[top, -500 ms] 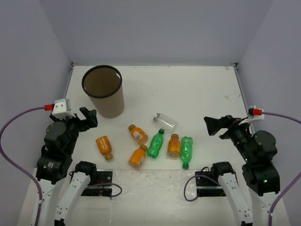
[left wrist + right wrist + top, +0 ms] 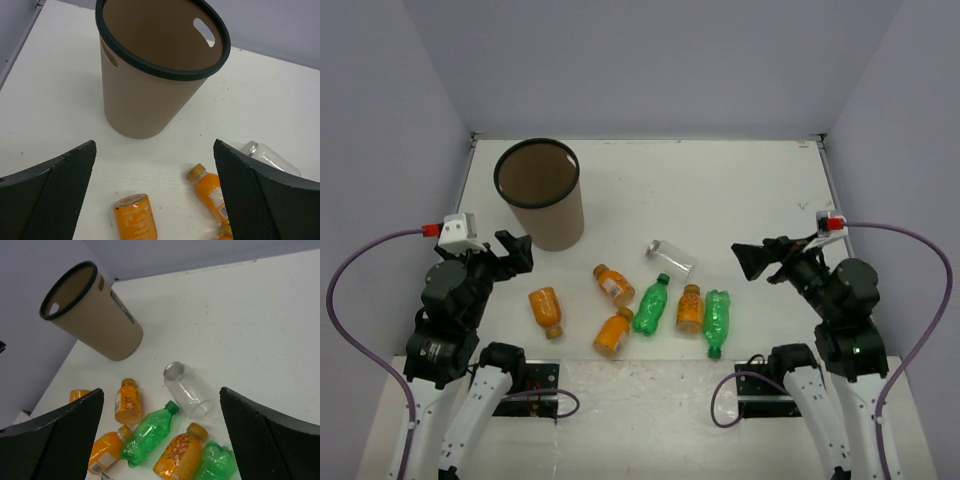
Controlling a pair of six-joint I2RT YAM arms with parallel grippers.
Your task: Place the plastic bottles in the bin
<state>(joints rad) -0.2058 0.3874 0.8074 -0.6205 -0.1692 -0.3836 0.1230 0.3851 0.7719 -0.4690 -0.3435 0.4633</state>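
White table point(image 2: 740, 190) carries the bin point(image 2: 548, 215), upright by its far-left corner. My left gripper point(image 2: 513, 250) is spread wide and holds nothing. The nearest orange bottle point(image 2: 543, 311) lies close below it, cap toward the near edge. The other bottles point(image 2: 651, 305) lie mid-table. The right-hand green bottle point(image 2: 672, 257) is closest to my right gripper point(image 2: 752, 260), which is also wide apart and holding nothing.

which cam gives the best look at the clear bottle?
Right wrist. The clear bottle lies whole and large there, mouth to base, nothing covering it. Top external shows all of it, but small and faint. Left wrist shows only its mouth end and part of the body, the rest hidden behind a finger.
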